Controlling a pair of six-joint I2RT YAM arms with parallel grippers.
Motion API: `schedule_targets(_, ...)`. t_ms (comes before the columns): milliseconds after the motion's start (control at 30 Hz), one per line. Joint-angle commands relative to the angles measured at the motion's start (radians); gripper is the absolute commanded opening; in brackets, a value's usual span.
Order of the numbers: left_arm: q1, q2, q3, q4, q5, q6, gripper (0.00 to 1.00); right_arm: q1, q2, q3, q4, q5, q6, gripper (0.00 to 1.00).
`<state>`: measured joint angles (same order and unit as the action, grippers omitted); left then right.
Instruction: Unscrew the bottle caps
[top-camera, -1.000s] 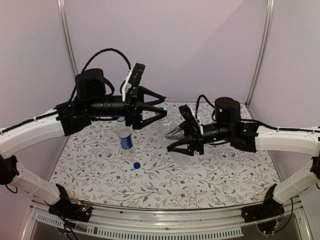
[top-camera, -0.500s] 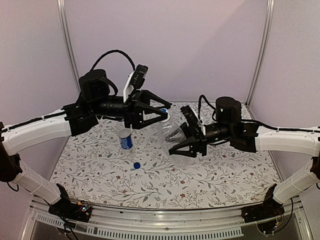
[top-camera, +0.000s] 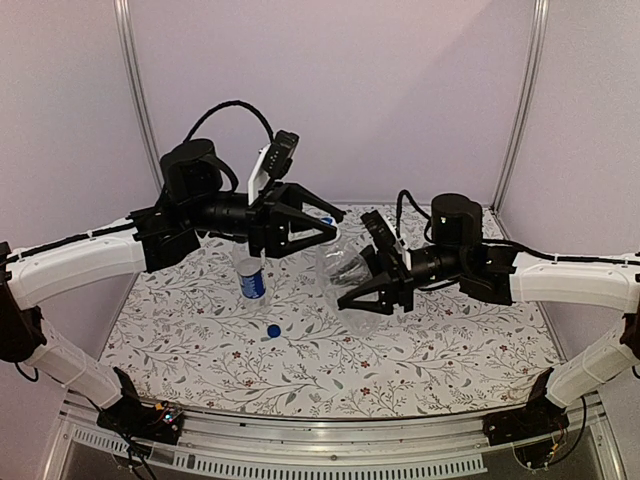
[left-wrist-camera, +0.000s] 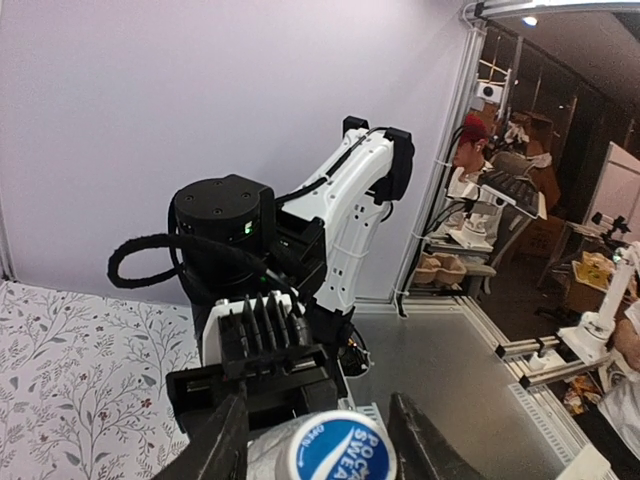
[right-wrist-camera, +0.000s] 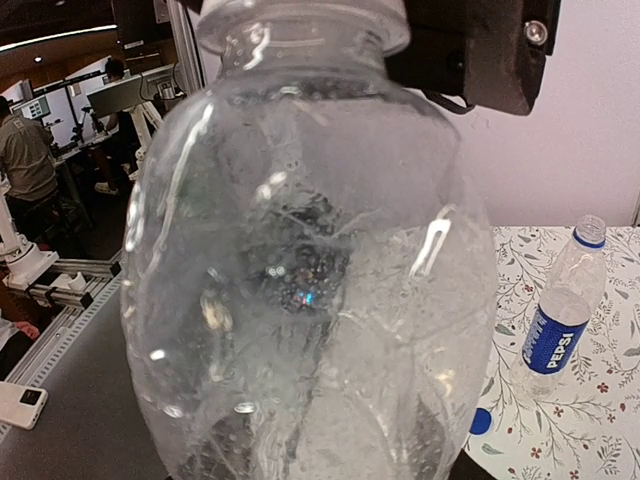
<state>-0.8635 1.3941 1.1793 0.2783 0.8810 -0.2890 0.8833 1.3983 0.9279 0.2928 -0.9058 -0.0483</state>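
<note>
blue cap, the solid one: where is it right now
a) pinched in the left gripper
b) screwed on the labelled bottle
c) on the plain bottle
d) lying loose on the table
d: the solid blue cap lies by itself on the floral table, just nearer the arm bases than the standing labelled bottle.

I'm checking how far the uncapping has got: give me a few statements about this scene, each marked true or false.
1. The right gripper holds the plain bottle. True.
2. The labelled bottle lies on its side. False: it stands upright on the table.
3. The blue cap lies loose on the table. True.
4. The left gripper has its fingers on either side of the labelled bottle. False: they flank the whitish cap, which sits on the plain bottle.
</note>
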Motion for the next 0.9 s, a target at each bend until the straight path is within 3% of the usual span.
schedule_targets(0, 0.010, 0.004, 0.019, 0.037, 0.009, -0.012, 0.47, 0.003, 0.015, -0.012, 0.026, -0.019, 0.000, 0.32)
schedule_targets(333, 0.010, 0.003, 0.014, 0.035, 0.016, -0.014, 0.32, 0.003, 0.018, -0.014, 0.028, -0.017, 0.001, 0.31)
schedule_targets(567, 0.010, -0.003, 0.013, -0.016, -0.034, 0.009, 0.00, 0.003, 0.012, -0.013, 0.025, 0.069, 0.019, 0.29)
schedule_targets(767, 0.008, -0.056, -0.027, -0.041, -0.189, -0.001, 0.00, 0.001, -0.028, -0.020, 0.001, 0.236, 0.009, 0.27)
schedule_targets(867, -0.002, -0.088, -0.047, -0.066, -0.350, -0.046, 0.00, 0.000, -0.050, -0.016, -0.011, 0.299, -0.003, 0.27)
